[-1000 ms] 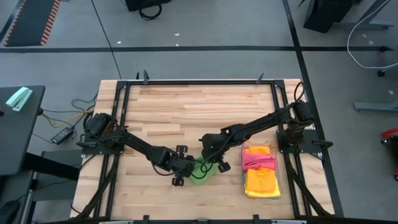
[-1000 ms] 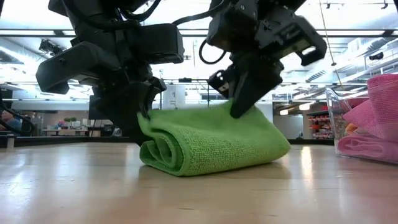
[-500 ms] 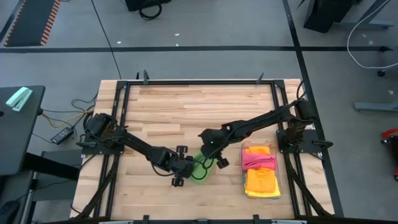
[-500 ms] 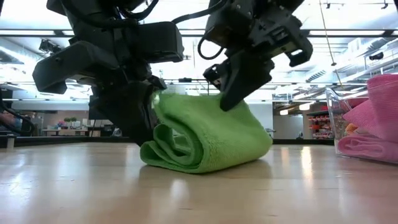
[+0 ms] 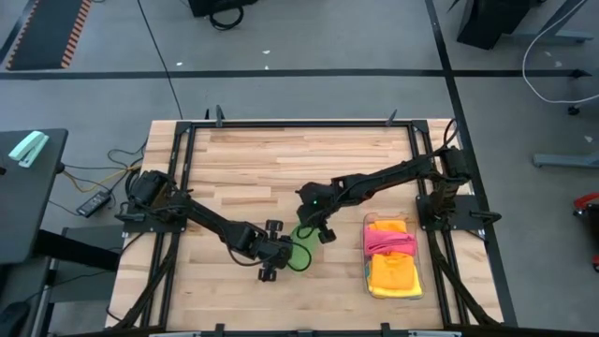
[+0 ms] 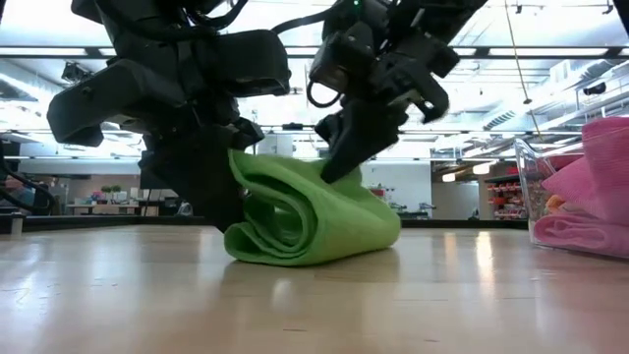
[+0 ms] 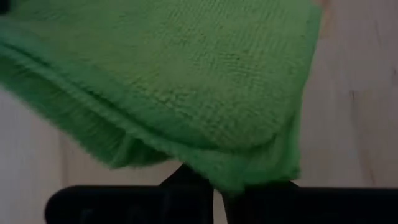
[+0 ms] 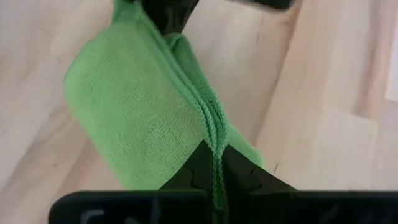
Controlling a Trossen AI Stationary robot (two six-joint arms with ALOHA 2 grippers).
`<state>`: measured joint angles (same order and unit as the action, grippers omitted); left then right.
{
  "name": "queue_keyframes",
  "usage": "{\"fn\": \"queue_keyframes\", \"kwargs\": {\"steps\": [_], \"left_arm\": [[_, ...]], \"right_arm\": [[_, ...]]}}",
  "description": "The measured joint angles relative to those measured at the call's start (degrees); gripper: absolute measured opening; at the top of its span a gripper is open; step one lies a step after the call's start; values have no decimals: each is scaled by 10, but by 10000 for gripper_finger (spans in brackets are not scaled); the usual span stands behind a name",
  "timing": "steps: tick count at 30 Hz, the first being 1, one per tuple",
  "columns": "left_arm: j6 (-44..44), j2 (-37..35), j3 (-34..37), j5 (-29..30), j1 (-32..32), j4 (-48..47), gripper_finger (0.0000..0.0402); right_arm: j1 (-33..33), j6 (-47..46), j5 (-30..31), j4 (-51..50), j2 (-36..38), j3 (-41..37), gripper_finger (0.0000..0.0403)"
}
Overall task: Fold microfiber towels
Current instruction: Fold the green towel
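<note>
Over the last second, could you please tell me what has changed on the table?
The right gripper, shut on the green towel, carried its edge toward the left gripper, so the fold grew narrower and taller. The left gripper kept its pinch in place. The bin of towels stayed put.

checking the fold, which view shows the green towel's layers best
The low view: the green towel sits side-on with its curled layers visible. The high view shows a small patch between the arms; the wrist views show close-up edges pinched in each end effector.
</note>
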<state>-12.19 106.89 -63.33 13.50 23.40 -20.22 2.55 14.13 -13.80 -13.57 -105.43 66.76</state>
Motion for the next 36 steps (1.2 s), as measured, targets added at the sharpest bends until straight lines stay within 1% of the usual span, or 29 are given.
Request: {"fn": "queue_keyframes", "kwargs": {"steps": [3, 7, 13, 16, 19, 23, 25, 28, 32, 36], "left_arm": [[0, 0, 0, 0, 0, -4, 15], [0, 0, 0, 0, 0, -7, 9], [0, 0, 0, 0, 0, -6, 23], [0, 0, 0, 0, 0, -5, 27], [-3, 0, 0, 0, 0, -2, 21], [-6, 0, 0, 0, 0, -1, 10], [-6, 0, 0, 0, 0, 2, 9], [-7, 0, 0, 0, 0, 3, 13], [-22, 0, 0, 0, 0, 3, 28], [-26, 0, 0, 0, 0, 0, 28]], "right_arm": [[6, 29, -2, 2, 0, -14, 17], [18, 33, -1, 42, 0, -34, 28], [17, 18, 63, 86, 0, -56, 78], [17, 17, 77, 117, 0, -69, 106], [18, 26, 79, 134, 0, -81, 130], [17, 18, 106, 138, 0, -89, 153], [17, 1, 119, 139, 0, -89, 159], [17, -9, 121, 138, 0, -88, 163], [17, -10, 124, 110, 8, -70, 161], [16, -9, 152, 78, 25, -53, 159]]}}
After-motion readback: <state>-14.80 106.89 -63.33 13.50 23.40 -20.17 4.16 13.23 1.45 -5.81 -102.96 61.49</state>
